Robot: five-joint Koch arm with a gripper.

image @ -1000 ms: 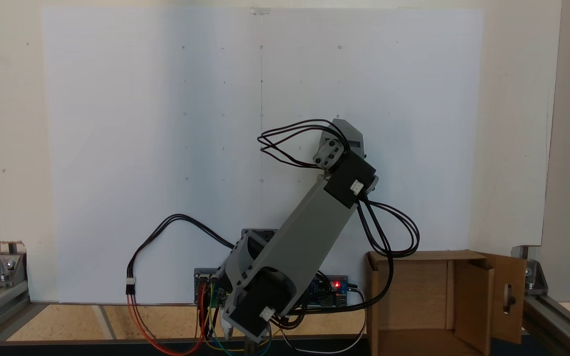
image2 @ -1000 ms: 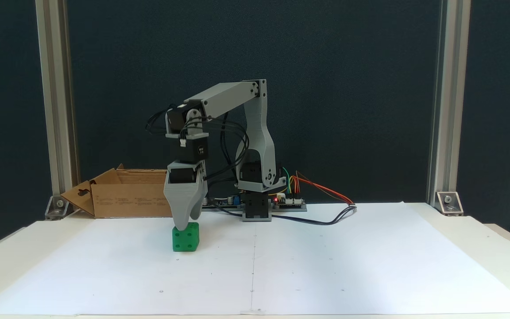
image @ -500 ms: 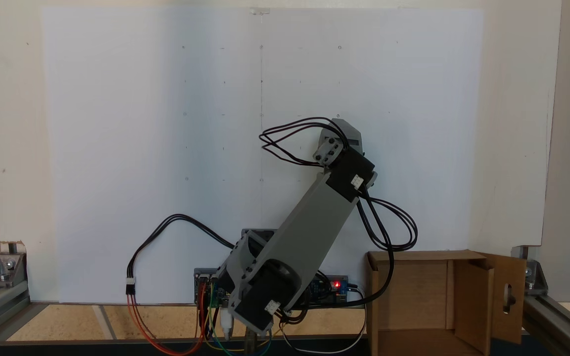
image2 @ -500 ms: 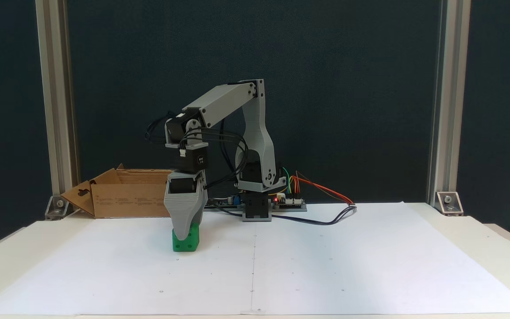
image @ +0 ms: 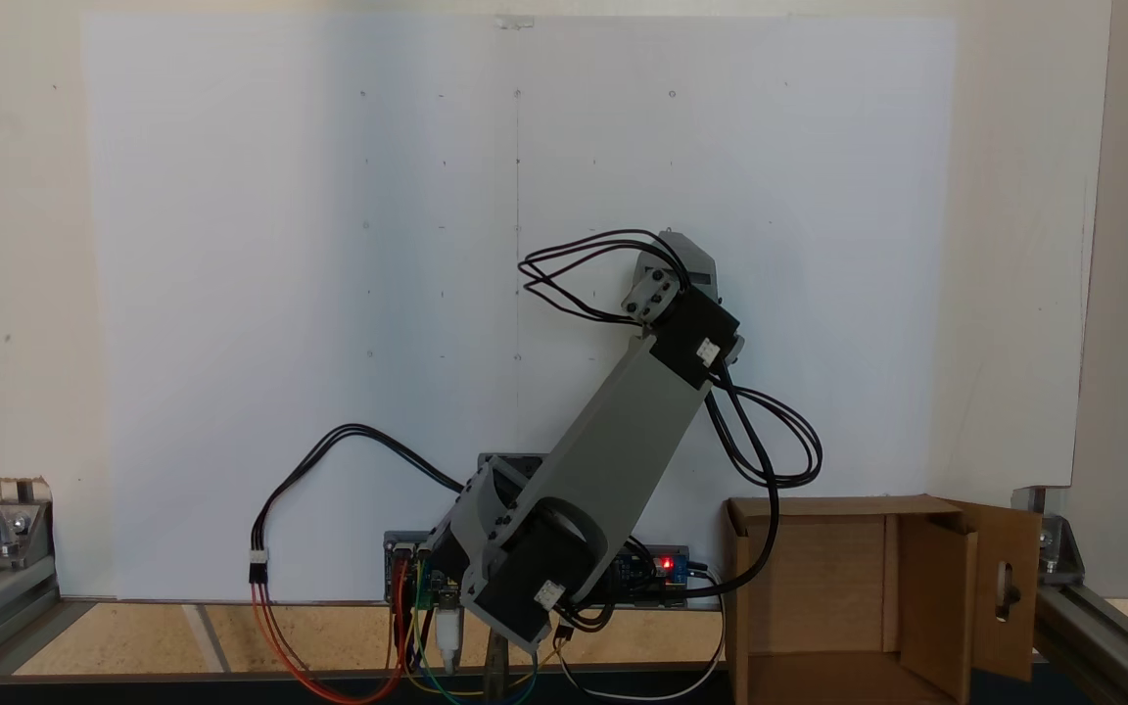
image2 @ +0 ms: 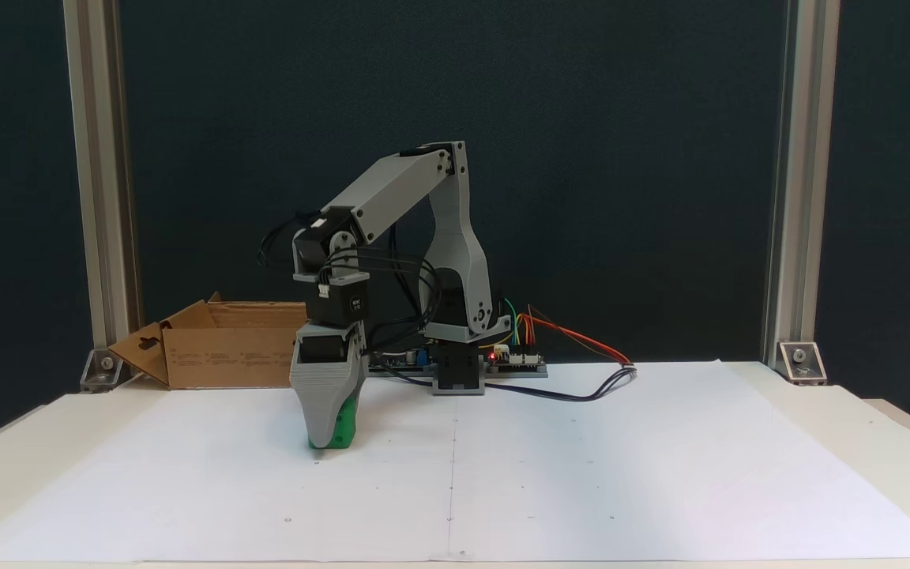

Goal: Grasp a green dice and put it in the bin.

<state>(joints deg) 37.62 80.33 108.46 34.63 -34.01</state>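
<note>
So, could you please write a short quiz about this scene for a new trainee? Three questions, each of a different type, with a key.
1. True or false: the green dice is already inside the bin.
2. In a fixed view, the gripper is: A) raised high above the white paper; B) lowered around the dice on the paper; C) over the bin.
3. Fill in: the bin is made of brown ____.

Key: 1 false; 2 B; 3 cardboard.
</note>
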